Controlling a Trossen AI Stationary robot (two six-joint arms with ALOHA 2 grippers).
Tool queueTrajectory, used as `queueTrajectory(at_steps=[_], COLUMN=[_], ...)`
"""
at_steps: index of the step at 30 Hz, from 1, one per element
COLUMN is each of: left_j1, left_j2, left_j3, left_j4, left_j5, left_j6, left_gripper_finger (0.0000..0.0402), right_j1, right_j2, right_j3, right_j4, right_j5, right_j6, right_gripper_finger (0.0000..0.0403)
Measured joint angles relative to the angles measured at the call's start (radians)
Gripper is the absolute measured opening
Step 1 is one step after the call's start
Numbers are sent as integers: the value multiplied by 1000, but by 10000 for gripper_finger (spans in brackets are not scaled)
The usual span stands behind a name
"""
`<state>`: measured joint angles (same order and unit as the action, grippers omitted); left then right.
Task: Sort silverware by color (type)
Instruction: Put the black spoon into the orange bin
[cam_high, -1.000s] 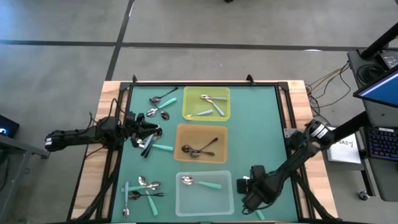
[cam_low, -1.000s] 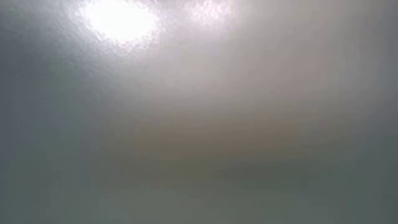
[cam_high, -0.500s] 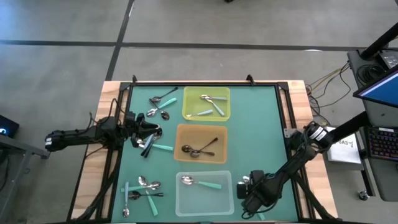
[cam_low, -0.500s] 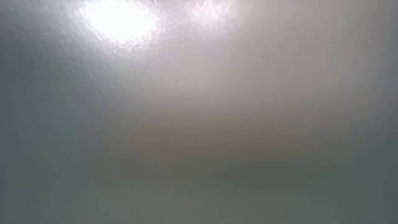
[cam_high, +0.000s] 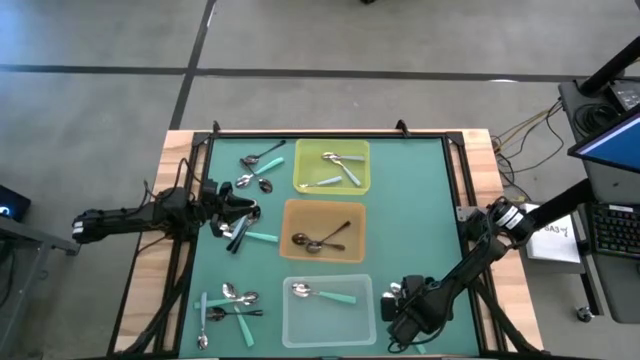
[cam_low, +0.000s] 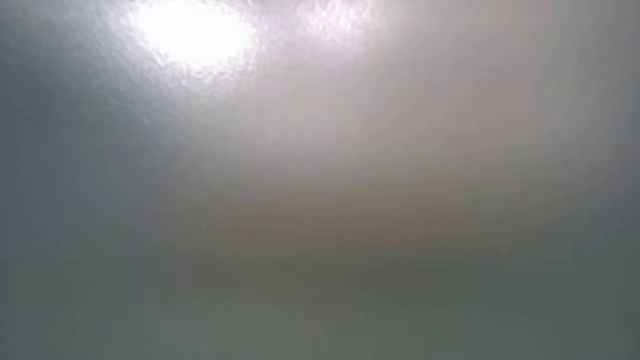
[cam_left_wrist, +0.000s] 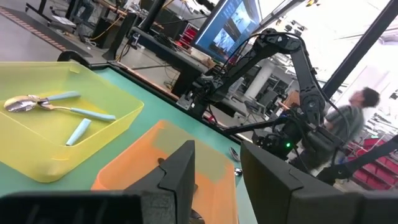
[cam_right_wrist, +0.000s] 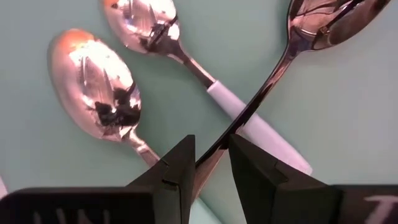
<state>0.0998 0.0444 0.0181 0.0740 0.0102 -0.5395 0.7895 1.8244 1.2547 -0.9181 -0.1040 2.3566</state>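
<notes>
right gripper (cam_right_wrist: 208, 165) part open around dark spoon's handle, shifted a little nearer the table's front edge since before; grasp seems underway. left gripper (cam_left_wrist: 217, 177) spread, idle by loose spoons (cam_high: 243, 168)

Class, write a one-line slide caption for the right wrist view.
Right gripper lowers open around a dark spoon's handle above two shiny spoons.

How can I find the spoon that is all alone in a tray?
Down the middle of the green table runs a line of three square trays: the yellow tray, the orange tray, then the clear tray. In the clear one lies a single spoon with a shiny bowl and a teal handle. The other two trays each hold several.
</notes>
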Motion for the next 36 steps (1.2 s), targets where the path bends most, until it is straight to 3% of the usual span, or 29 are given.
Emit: queueTrajectory(at_steps=[14,36], left_j1=[0,0], left_j2=[0,0], left_j3=[0,0], left_j4=[-1,-1], left_j5=[0,0], left_j6=[0,0], left_gripper_finger=[111,111], right_j1=[44,97], right_j2=[-3,-3], right_j3=[12,106], right_j4=[50,-17], right_j5=[18,88], right_j6=[7,-8], right_gripper_finger=[91,91])
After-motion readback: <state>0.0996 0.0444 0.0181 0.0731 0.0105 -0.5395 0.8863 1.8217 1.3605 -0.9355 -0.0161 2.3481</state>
